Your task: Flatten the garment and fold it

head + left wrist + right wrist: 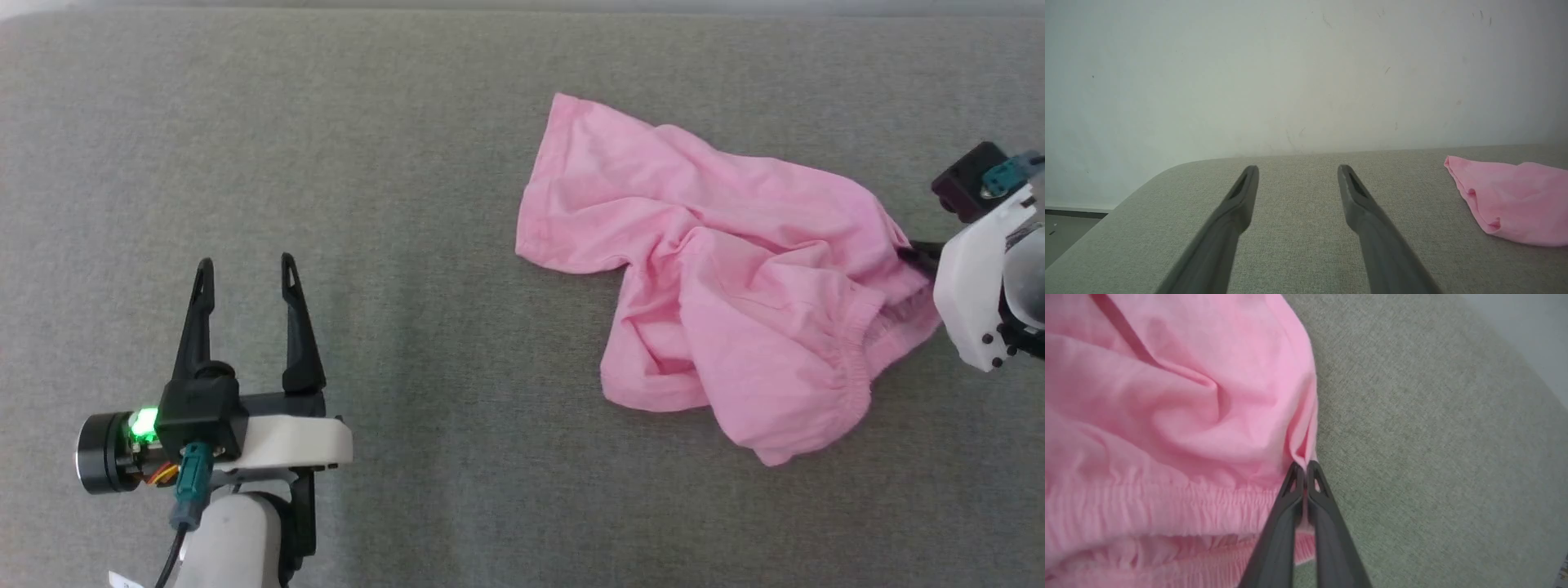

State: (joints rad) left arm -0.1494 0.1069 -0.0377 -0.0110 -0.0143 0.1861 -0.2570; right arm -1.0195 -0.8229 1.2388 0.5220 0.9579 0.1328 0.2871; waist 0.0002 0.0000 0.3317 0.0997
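A: Background first. Grey woven upholstered surface [392, 98], plain pale wall [1290, 61] behind it. What's leftmost?

B: That's the left gripper [246, 261], well apart from the garment [718, 245], on the garment's left. Fingers spread wide, nothing between them, just grey weave below.

A: And the garment itself?

B: Pink, crumpled on the surface, lying between the two grippers. A flattish leg corner [571, 122] at the garment's upper left. Bunched folds through its middle. Gathered waistband [849, 359] at its lower right, partly turned over.

A: Right side?

B: The right gripper [1304, 467] sits at the garment's right edge, fingers pressed together on a pinch of pink cloth just above the waistband. The right wrist view shows the fold running straight into the tips.

A: Handling guess?

B: Thin, soft, very light, I'd say. No stiffness, so it should droop and drag rather than move as one piece. Not fragile. The weave underneath probably adds some friction, which may help when stretching it flat.

A: Where to hold?

B: My call is the waistband ends. The elastic is thicker and should slip less than a single layer. The present pinch looks small and could pull out. The left gripper would likely want the opposite waistband end or the upper-left leg hem, so the cloth can be tensioned between the two.
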